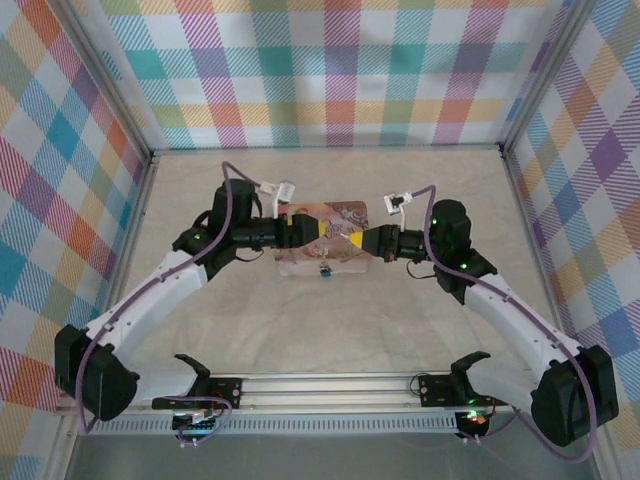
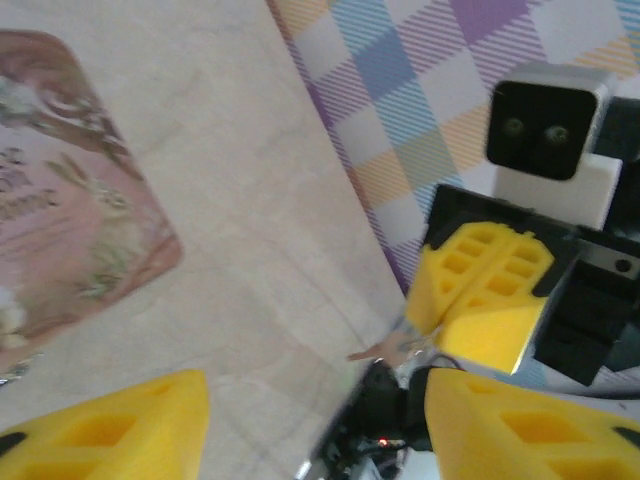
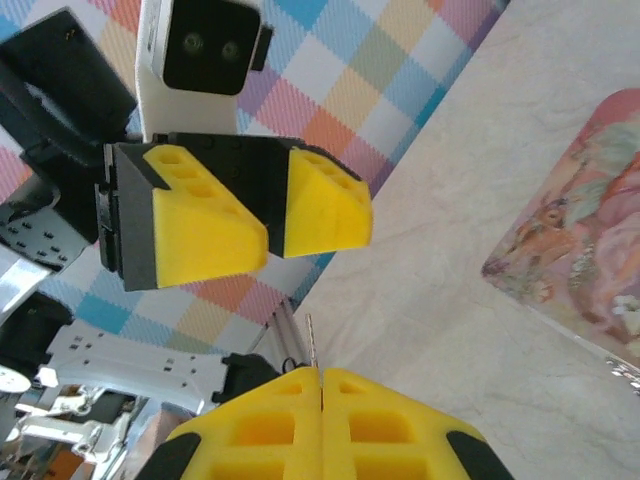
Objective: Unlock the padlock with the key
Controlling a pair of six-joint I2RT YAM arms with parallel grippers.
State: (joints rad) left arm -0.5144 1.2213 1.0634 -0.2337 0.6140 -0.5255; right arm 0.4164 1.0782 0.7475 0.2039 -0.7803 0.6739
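Beige tabletop (image 1: 400, 320), plaid walls | pink printed box (image 1: 335, 212) mid-table | left gripper (image 1: 320, 230) above box, jaws apart | right gripper (image 3: 320, 385) above box's right edge, pads pinched on thin metal key (image 3: 311, 345) | small padlock (image 1: 325, 268) at box's near edge, detail unclear
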